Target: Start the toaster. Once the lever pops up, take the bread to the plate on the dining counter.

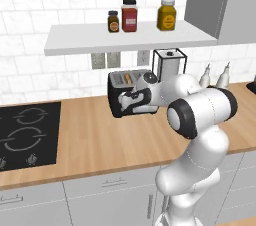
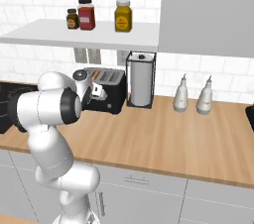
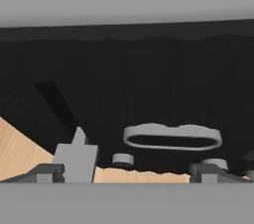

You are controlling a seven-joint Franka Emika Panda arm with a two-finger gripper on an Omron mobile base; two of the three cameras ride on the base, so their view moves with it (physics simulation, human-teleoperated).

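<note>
Gripper (image 1: 121, 101) hovering mid-frame, jaws spread wide, empty, facing toaster (image 1: 131, 90) front. Bread (image 1: 128, 77) sitting in slot: likely light, brittle; pinching exposed top edge seeming best.

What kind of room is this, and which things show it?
A kitchen, rendered. A black hob is set into a wooden counter, a toaster stands against the tiled wall, and jars sit on a shelf.

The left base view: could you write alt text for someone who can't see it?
A white robot arm reaches across a wooden counter, its hand close against the front of a black toaster with a slice of bread in a top slot. A wire paper-towel holder stands behind it, a black hob lies to the left, and three jars sit on a shelf above.
</note>
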